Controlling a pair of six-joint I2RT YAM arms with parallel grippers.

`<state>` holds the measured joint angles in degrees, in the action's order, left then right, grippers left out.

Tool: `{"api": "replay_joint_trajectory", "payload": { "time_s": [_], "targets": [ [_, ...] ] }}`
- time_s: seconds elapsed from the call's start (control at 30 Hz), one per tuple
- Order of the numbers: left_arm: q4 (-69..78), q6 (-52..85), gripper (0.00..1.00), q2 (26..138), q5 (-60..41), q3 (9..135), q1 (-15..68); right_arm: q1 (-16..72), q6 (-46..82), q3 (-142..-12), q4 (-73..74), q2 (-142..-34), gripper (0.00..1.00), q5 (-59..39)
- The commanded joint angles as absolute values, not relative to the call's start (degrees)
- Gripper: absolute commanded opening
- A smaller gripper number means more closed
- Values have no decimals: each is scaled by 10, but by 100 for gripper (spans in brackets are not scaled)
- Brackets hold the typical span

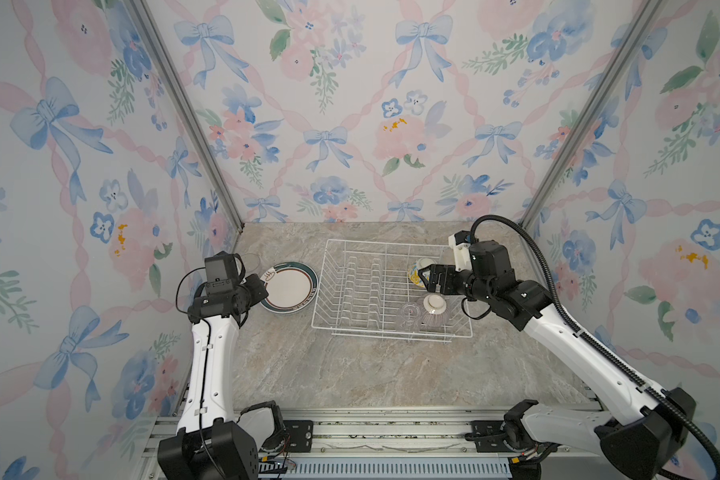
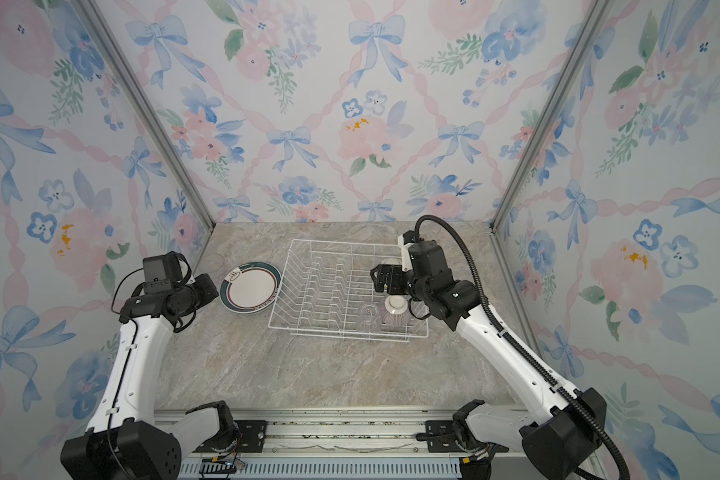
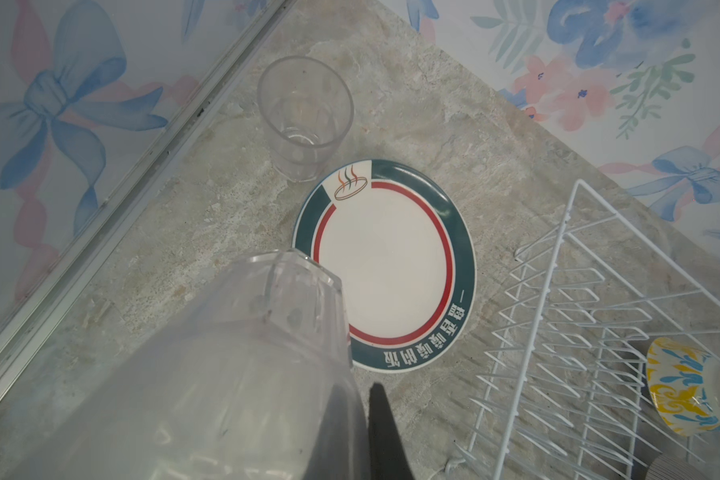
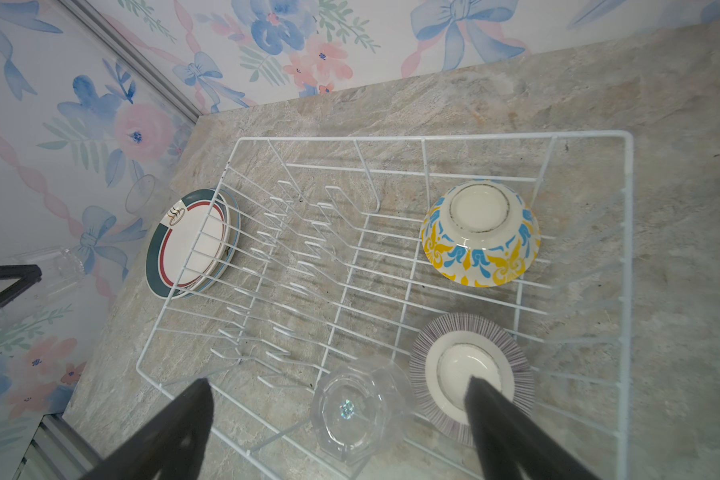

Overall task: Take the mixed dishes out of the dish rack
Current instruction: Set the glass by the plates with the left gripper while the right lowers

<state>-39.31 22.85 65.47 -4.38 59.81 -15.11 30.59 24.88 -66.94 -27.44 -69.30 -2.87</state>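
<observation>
Left gripper (image 3: 366, 399) pinched a clear cup (image 3: 233, 353), probably needed parking left of the plate (image 3: 391, 266); right gripper (image 4: 337, 384) hung open over the dish rack (image 4: 433, 136).

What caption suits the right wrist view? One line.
Open right claw over dish rack: yellow-blue bowl, striped bowl, glass cup.

Left claw (image 3: 362, 401) holds a clear cup (image 3: 225, 374); a second cup (image 3: 304, 120) stands beside the teal-rimmed plate (image 3: 385, 266).
</observation>
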Motion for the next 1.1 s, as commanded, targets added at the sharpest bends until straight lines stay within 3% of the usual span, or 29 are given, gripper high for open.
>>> {"api": "replay_joint_trajectory", "payload": {
  "time_s": [0.0,0.57,0.93,1.0,1.07],
  "targets": [
    [-396,202,0,691,-3,620,-158,317,217,-654,-311,-665,97,-12],
    [-393,220,0,939,8,745,-175,335,212,-592,-349,-608,96,-4],
    [-394,218,0,1030,13,789,-179,339,220,-586,-344,-613,97,-17],
    [-394,218,10,1037,12,793,-179,340,221,-585,-346,-613,97,-18],
    [-395,219,26,1038,13,794,-180,340,222,-587,-347,-614,97,-17]
  ]
}}
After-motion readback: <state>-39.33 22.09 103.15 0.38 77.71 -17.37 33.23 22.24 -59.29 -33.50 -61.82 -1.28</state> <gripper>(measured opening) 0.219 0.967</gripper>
